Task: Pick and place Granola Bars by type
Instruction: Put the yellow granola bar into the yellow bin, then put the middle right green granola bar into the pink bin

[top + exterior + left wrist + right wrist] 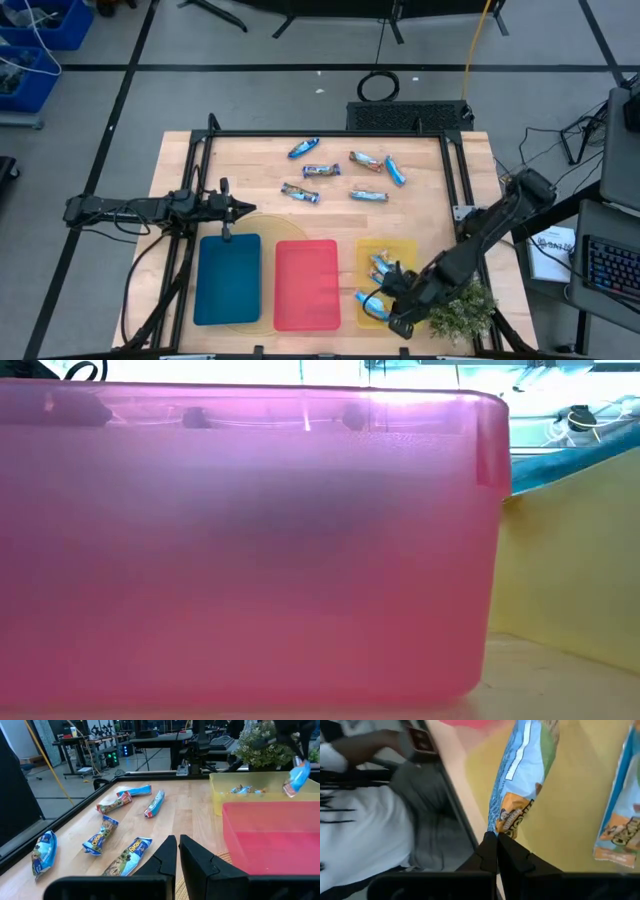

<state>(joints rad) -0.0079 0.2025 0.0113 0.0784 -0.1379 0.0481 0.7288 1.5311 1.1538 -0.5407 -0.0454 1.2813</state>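
Over the yellow tray [400, 250], the right gripper [496, 839] is closed on a bar [520, 780]; two bars [381, 266] lie inside. Red tray [305, 285] and blue tray [228, 280] look empty. The left gripper [177, 845] waits closed. Farther, six bars [330, 172] remain unsorted.

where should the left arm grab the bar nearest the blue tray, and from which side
Take that granola bar across its narrow middle, coming straight down from above. It lies flat and alone on the table, long axis running left to right and slightly tilted, so the jaws should straddle its short width. The left gripper waits just beside it, near the blue tray.
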